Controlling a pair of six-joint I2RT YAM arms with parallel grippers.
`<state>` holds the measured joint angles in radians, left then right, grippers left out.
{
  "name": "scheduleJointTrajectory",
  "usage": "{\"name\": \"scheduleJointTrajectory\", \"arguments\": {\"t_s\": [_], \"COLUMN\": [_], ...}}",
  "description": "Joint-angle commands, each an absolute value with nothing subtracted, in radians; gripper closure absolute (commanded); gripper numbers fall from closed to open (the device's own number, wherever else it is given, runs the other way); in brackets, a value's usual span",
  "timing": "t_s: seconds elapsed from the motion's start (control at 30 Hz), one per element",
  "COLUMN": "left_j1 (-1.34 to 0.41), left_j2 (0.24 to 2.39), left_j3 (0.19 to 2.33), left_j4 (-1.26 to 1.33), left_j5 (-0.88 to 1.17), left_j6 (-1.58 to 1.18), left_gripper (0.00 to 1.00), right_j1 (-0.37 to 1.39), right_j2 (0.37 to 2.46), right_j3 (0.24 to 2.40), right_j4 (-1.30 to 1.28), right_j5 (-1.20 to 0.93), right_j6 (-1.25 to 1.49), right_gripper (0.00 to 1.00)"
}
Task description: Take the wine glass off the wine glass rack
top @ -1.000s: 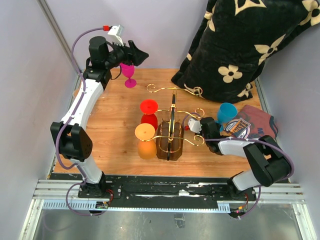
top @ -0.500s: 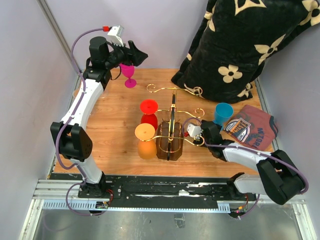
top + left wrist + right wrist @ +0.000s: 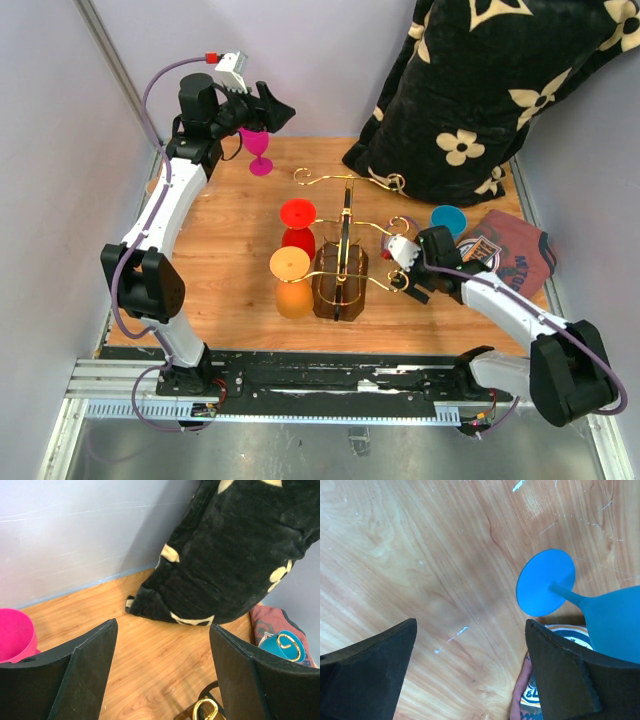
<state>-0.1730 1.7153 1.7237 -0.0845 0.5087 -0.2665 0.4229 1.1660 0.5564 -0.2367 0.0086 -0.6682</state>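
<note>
The gold wire wine glass rack [image 3: 346, 232] stands mid-table on its dark brown base. A red wine glass [image 3: 297, 216] and an orange wine glass [image 3: 290, 266] hang upside down on its left arms. A blue wine glass [image 3: 447, 220] stands on the table right of the rack; it also shows in the right wrist view [image 3: 547, 582]. My right gripper [image 3: 421, 285] [image 3: 470, 625] is open and empty, pointing down at bare wood just left of the blue glass. My left gripper [image 3: 277, 112] [image 3: 163, 625] is open and empty, raised at the back left above a pink wine glass [image 3: 259, 150].
A black blanket with cream flowers [image 3: 480, 90] is piled at the back right. A red printed shirt [image 3: 510, 255] lies by the blue glass. Walls close in the left, the back and the right.
My right wrist has turned and shifted slightly toward the front, still beside the rack. The blue glass now stands free and upright near the shirt. The left arm has not moved.
</note>
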Motion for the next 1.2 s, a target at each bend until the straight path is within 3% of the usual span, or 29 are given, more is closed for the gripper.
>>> {"name": "scheduleJointTrajectory", "arguments": {"t_s": [0.0,0.2,0.5,1.17], "left_j1": [-0.174,-0.175,-0.175,-0.186], "left_j2": [1.685,1.676,1.668,1.653], "left_j3": [1.741,1.737,1.718,1.712], "left_j4": [-0.071,-0.067,-0.052,-0.089], "left_j5": [0.498,0.492,0.490,0.443], "left_j6": [-0.249,-0.245,-0.240,-0.213], "left_gripper": [0.21,0.20,0.21,0.21], "right_j1": [0.339,0.227,0.188,0.160], "right_j2": [1.173,1.200,1.050,0.857], "right_j3": [0.672,0.809,0.769,0.740], "right_j4": [-0.480,-0.669,-0.727,-0.756], "right_j5": [-0.232,-0.372,-0.422,-0.208], "right_j6": [-0.628,-0.634,-0.626,-0.582], "right_gripper": [0.11,0.11,0.06,0.03]}}
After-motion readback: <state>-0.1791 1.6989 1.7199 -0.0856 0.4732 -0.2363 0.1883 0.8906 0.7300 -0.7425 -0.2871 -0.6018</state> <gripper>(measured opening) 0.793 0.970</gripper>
